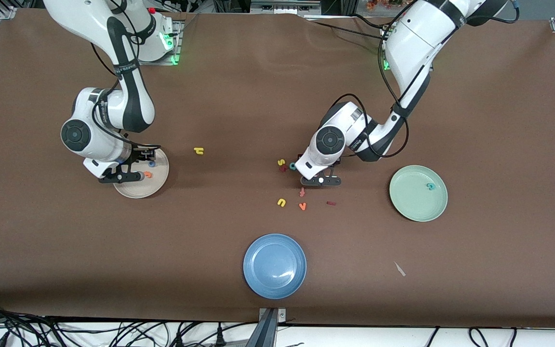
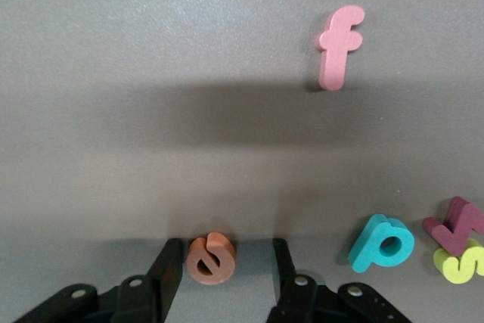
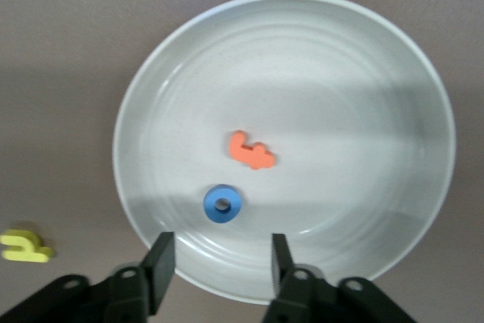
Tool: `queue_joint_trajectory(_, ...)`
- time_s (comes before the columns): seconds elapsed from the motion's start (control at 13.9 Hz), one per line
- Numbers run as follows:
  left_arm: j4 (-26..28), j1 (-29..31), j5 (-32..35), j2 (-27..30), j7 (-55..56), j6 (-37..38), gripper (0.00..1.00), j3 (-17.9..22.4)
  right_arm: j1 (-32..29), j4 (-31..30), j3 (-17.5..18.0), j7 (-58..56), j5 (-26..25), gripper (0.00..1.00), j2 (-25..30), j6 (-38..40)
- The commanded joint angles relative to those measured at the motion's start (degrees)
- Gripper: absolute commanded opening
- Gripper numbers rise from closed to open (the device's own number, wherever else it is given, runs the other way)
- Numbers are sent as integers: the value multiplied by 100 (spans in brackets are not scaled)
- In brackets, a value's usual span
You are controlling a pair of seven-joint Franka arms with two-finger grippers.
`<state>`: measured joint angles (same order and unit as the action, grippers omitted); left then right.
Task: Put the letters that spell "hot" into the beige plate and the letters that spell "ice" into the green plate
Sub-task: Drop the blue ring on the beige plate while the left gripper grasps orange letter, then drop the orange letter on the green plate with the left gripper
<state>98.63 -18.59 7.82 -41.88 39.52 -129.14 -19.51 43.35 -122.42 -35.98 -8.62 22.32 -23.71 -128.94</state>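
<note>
Straddling the orange "e" (image 2: 211, 259), the left claw (image 2: 226, 277) gapes untouching; the right claw (image 3: 218, 262) hangs parted, empty.

A brown desk (image 1: 239, 96) is carrying three plates: the beige plate (image 1: 159, 185) toward the right arm's end, the green plate (image 1: 410, 202) toward the left arm's end, and a blue plate (image 1: 274, 265) lying nearest the front camera. A yellow "h" (image 1: 199, 151) is lying alone near the beige plate. Loose letters are clustering mid-desk, among them a yellow "u" (image 1: 281, 202), an orange "v" (image 1: 302, 206) and a dark red "i" (image 1: 331, 203).
</note>
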Motion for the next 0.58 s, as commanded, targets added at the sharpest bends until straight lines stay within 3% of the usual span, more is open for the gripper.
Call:
queue_joint_trajectory(0.0, 227, -31, -149, 83, 20, -15, 31, 35, 42, -10, 3, 813, 465, 100, 173, 97)
queue_joint_trajectory(0.07, 227, -31, -149, 83, 20, -15, 26, 44, 94, -9, 38, 1471, 588, 100, 173, 62)
queue_joint_trajectory(0.14, 219, -31, -149, 92, 29, -15, 6, 35, 173, -1, 100, 2139, 624, 100, 173, 1)
queue_joint_trajectory(0.22, 218, -22, -149, 118, 38, -15, 0, 35, 278, 8, 161, 2868, 625, 100, 173, -130)
queue_joint_trajectory(0.51, 131, 66, -132, 460, -49, 720, 0, 44, 867, 34, 293, 5253, 625, 100, 42, -667)
